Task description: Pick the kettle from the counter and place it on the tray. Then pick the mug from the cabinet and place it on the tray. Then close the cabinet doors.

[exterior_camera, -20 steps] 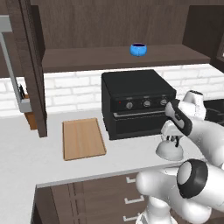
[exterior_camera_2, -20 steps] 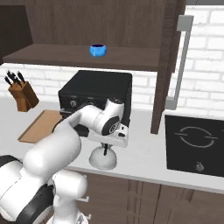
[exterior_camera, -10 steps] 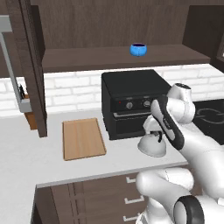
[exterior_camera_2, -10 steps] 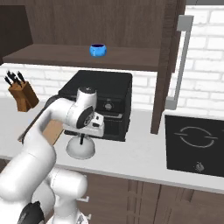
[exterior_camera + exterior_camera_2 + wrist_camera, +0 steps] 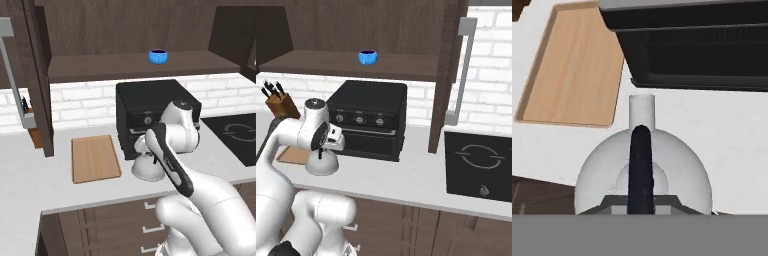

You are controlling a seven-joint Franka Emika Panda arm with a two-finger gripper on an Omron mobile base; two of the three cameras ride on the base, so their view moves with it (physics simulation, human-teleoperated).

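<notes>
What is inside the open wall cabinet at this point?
On the cabinet shelf sits the blue mug, alone on the visible stretch. The shelf's far left end is covered by the open door, so anything there cannot be seen.

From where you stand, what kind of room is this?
Most likely a kitchen, a rendered one. A black oven stands on a long counter, a stovetop lies to its right, and a knife block sits by the brick wall.
</notes>
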